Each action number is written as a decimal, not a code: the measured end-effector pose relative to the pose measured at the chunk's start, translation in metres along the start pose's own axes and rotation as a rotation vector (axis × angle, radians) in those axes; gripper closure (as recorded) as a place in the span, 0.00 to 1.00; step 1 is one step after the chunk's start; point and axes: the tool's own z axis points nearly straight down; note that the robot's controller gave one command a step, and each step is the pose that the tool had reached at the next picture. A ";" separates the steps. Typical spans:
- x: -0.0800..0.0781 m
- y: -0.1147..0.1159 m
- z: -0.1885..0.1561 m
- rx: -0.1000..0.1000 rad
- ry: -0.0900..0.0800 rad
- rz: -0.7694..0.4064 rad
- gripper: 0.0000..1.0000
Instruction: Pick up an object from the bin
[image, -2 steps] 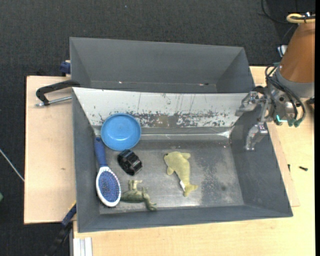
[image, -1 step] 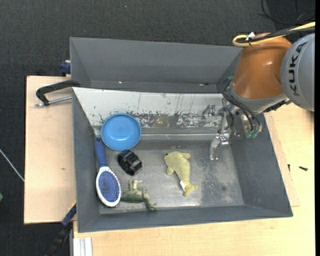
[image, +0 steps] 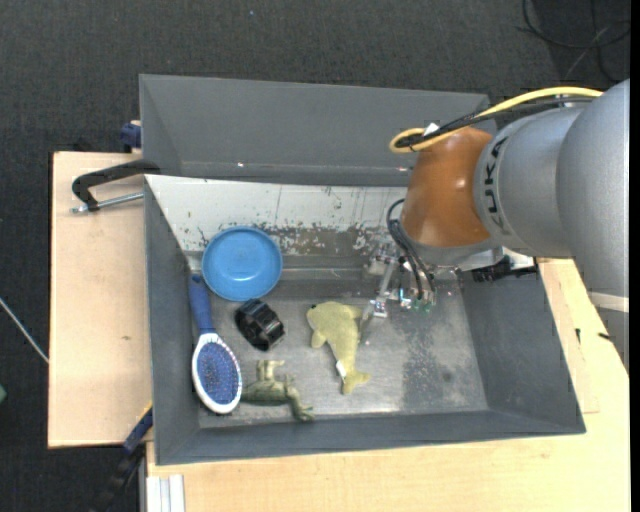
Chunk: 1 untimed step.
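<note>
My gripper hangs low in the middle of the bin, right of centre, beneath the arm's orange cover. Just left of and below it lies a pale yellow-green soft toy shaped like a fish or dolphin, flat on the bin floor. One thin fingertip points toward the toy's upper right edge. Nothing shows between the fingers. A small black cylindrical part lies further left of the toy.
A blue round bowl sits at the back left. A blue-handled brush with a white oval head lies along the left wall. An olive-green toy figure rests by the front wall. The right floor is bare.
</note>
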 end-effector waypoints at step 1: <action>0.041 0.053 -0.003 0.002 -0.005 -0.162 0.00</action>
